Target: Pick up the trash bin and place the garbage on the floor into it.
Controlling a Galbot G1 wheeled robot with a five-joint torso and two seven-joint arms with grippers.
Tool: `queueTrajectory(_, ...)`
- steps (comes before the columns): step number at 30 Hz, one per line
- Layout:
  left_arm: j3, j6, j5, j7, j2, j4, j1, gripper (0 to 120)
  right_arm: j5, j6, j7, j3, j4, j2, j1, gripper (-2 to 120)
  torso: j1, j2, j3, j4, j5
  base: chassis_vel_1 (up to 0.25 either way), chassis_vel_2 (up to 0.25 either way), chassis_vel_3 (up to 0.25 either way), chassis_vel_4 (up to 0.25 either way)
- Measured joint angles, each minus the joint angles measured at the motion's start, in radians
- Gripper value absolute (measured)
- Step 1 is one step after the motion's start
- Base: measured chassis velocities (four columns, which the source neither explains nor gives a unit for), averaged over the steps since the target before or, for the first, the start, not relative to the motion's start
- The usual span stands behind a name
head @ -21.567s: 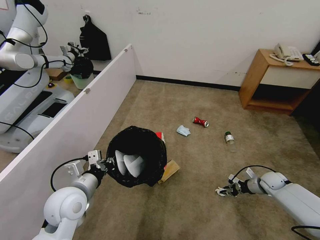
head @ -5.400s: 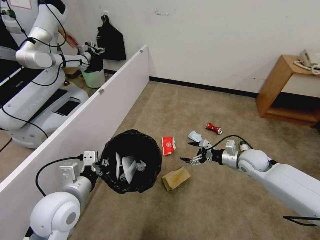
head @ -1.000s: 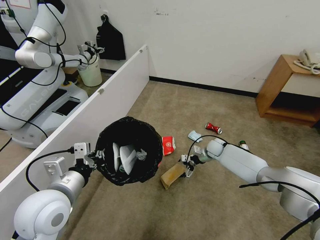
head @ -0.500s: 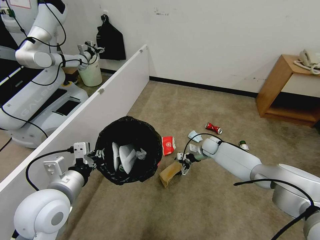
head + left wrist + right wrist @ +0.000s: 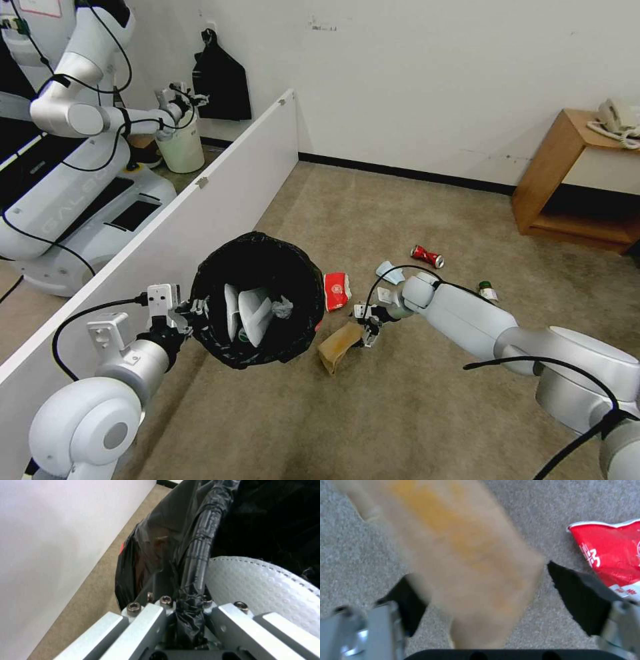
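**Beige carpet, a lifted bin, and litter at the right gripper**

Beige-brown carpet, the floor point(image 5: 400, 413), spreads from the near edge to the black baseboard under the far white wall. A long white partition board point(image 5: 167, 227) runs along the left. Far right stands a wooden side table point(image 5: 567, 180).

The trash bin point(image 5: 267, 253), lined with a crinkly black bag, sits near left of centre, its mouth tipped toward the camera. White slippers point(image 5: 243, 317) and a white tissue wad point(image 5: 283, 308) lie inside it. The left gripper point(image 5: 190, 313) is pressed together on the bin's near-left rim; from the left wrist, the bag-wrapped rim point(image 5: 196, 562) runs between its metal fingers point(image 5: 150, 620).

The right gripper point(image 5: 365, 327) reaches in from the right, down at the carpet just right of the bin. From the right wrist, its black fingertips point(image 5: 576, 597) are spread either side of the brown paper bag point(image 5: 463, 555), which is blurred there. The paper bag's other end points near and left.

A red paper carton point(image 5: 337, 291) lies flat just beyond the paper bag, beside the bin. Farther off lie a light-blue face mask point(image 5: 388, 271), a crushed red can point(image 5: 427, 256) and, partly behind the right arm, a clear green-capped bottle point(image 5: 488, 291).
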Motion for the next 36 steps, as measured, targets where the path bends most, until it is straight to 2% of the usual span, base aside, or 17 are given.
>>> queueTrajectory(2, -0.001, -0.001, 0.0, 0.002, 0.002, 0.002, -0.001, 0, 0.0, 0.001, 0.005, 0.002, -0.001, 0.001, 0.0, 70, 0.0, 0.0, 0.0, -0.0002, 0.0, 0.0, 0.0, 0.0, 0.0)
queueTrajectory(4, -0.001, -0.001, -0.001, 0.002, 0.002, 0.003, -0.002, 0, 0.0, 0.001, 0.006, 0.002, -0.001, 0.001, 0.0, 67, 0.0, 0.0, 0.0, -0.0002, 0.0, 0.0, 0.0, 0.0, 0.0)
queueTrajectory(6, -0.001, -0.001, -0.001, 0.003, 0.002, 0.005, -0.004, 0, 0.001, 0.002, 0.007, 0.002, -0.001, 0.002, 0.001, 55, 0.0, 0.0, 0.0, -0.0003, 0.0, 0.0, 0.0, 0.0, 0.0)
queueTrajectory(10, -0.001, -0.002, -0.001, 0.006, 0.003, 0.007, -0.005, 0, 0.001, 0.002, 0.009, 0.002, -0.004, 0.006, 0.003, 47, 0.0, 0.0, 0.0, -0.0003, -0.0001, 0.0, 0.0, 0.0, 0.0)
queueTrajectory(12, -0.002, -0.002, -0.001, 0.009, 0.007, 0.009, -0.005, 0, 0.002, 0.003, 0.011, 0.002, -0.013, 0.018, 0.003, 33, 0.0, 0.0, 0.0, -0.0001, 0.0, 0.0, 0.0, 0.0, 0.0)
queueTrajectory(13, -0.002, -0.002, -0.001, 0.009, 0.007, 0.009, -0.005, 0, 0.002, 0.003, 0.011, 0.002, -0.013, 0.018, 0.003, 33, 0.0, 0.0, 0.0, -0.0001, 0.0, 0.0, 0.0, 0.0, 0.0)
queueTrajectory(15, -0.002, -0.003, -0.002, 0.01, 0.011, 0.011, -0.006, 0, 0.002, 0.004, 0.012, 0.002, -0.015, 0.025, 0.004, 23, 0.0, 0.0, 0.0, 0.0, -0.0001, 0.0, 0.0, 0.0, 0.0)
queueTrajectory(16, -0.002, -0.003, -0.002, 0.01, 0.011, 0.011, -0.006, 0, 0.002, 0.004, 0.012, 0.002, -0.015, 0.025, 0.004, 23, 0.0, 0.0, 0.0, 0.0, -0.0001, 0.0, 0.0, 0.0, 0.0)
queueTrajectory(18, -0.002, -0.003, -0.004, 0.011, 0.014, 0.014, -0.009, 0, 0.004, 0.003, 0.016, 0.003, -0.017, 0.03, 0.004, 13, 0.0, 0.0, 0.0, -0.0001, 0.0, 0.0, 0.0, 0.0, 0.0)
queueTrajectory(19, -0.002, -0.003, -0.004, 0.011, 0.014, 0.014, -0.009, 0, 0.004, 0.003, 0.016, 0.003, -0.017, 0.03, 0.004, 13, 0.0, 0.0, 0.0, -0.0001, 0.0, 0.0, 0.0, 0.0, 0.0)
queueTrajectory(22, -0.001, -0.004, -0.004, 0.014, 0.017, 0.02, -0.013, 0, 0.005, 0.003, 0.018, 0.003, -0.021, 0.032, 0.007, 0, 0.0, 0.0, 0.0, -0.0002, -0.0001, 0.0, 0.0, 0.0, 0.0)
queueTrajectory(32, 0.006, -0.005, -0.004, 0.017, 0.025, 0.026, -0.017, 0, 0.006, 0.004, 0.024, 0.009, -0.017, 0.026, 0.007, 0, 0.0, 0.0, 0.0, -0.0002, 0.0, 0.0, 0.0, 0.0, 0.0)
queueTrajectory(36, 0.018, -0.005, -0.005, 0.017, 0.028, 0.027, -0.019, 0, 0.008, -0.006, 0.035, 0.013, 0.016, -0.002, 0.007, 0, 0.0, 0.0, 0.0, 0.0, 0.0001, 0.0, 0.0, 0.0, 0.0)
